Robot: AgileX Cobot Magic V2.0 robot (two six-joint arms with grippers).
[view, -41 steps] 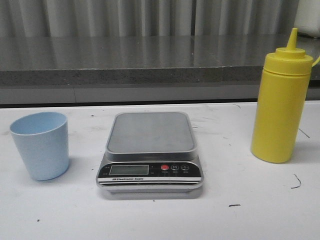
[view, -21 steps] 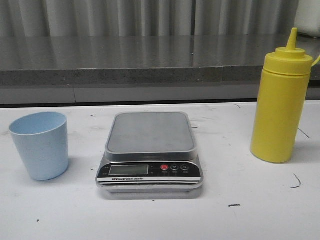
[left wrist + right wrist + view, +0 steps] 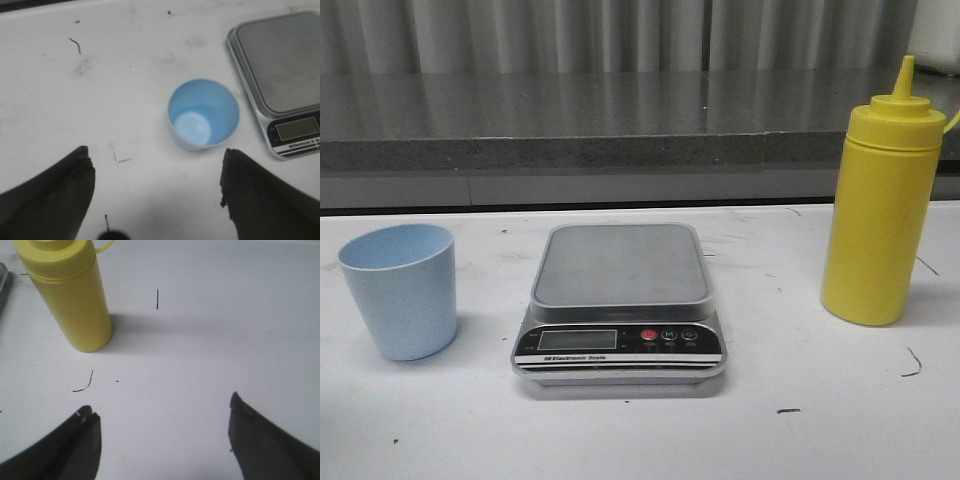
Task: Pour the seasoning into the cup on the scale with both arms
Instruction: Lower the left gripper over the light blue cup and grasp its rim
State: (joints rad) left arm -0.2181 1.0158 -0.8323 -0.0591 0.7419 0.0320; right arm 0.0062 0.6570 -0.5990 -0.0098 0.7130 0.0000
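Note:
The pale blue cup (image 3: 400, 290) stands upright and empty on the white table, left of the scale (image 3: 620, 305). The scale's grey platform is bare. The yellow seasoning bottle (image 3: 880, 205) stands upright to the right of the scale. Neither arm shows in the front view. In the left wrist view my left gripper (image 3: 155, 160) is open and empty above the table, with the cup (image 3: 203, 115) just beyond its fingertips and the scale (image 3: 280, 75) beside it. In the right wrist view my right gripper (image 3: 162, 412) is open and empty, with the bottle (image 3: 70, 295) standing some way beyond one finger.
A dark grey ledge (image 3: 620, 120) runs along the back of the table under a corrugated wall. The white tabletop (image 3: 770, 430) carries small dark scuff marks.

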